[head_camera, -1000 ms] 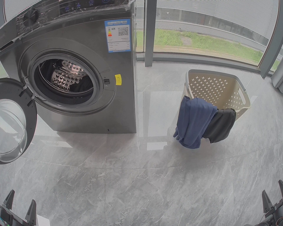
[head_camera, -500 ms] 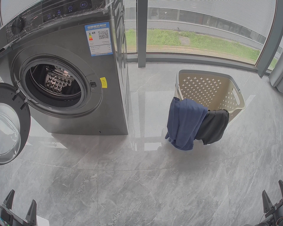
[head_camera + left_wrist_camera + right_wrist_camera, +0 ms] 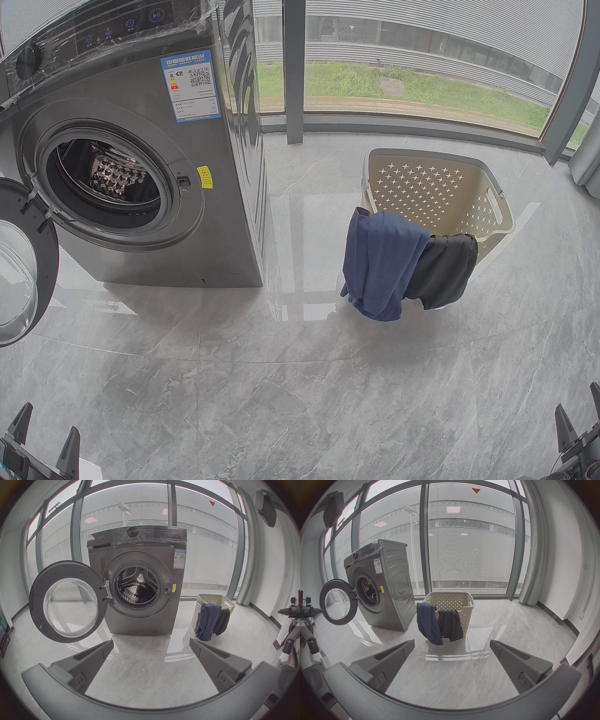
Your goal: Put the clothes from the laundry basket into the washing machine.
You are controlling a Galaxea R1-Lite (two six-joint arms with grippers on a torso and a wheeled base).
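A glossy grey stone-look floor runs up to a tall window, with grass and a ribbed building wall outside. The grey washing machine stands on the robot's left. Its round door is swung wide open to the left, leaving the drum exposed.

Right of the machine and well apart from it, the beige laundry basket, pierced with star-shaped holes, stands on the floor near the window. Two clothes hang over its near rim and down its outer wall. A blue garment is on the side toward the machine, and a black garment is just beside it, their edges touching. The blue one hangs lower.

The left claw sits low at the near left, well away from machine and basket. The left wrist view shows its fingers spread apart, bare floor showing between them, and the open machine ahead. The right claw sits low at the near right. The right wrist view shows it likewise spread apart, with the basket and both garments ahead.
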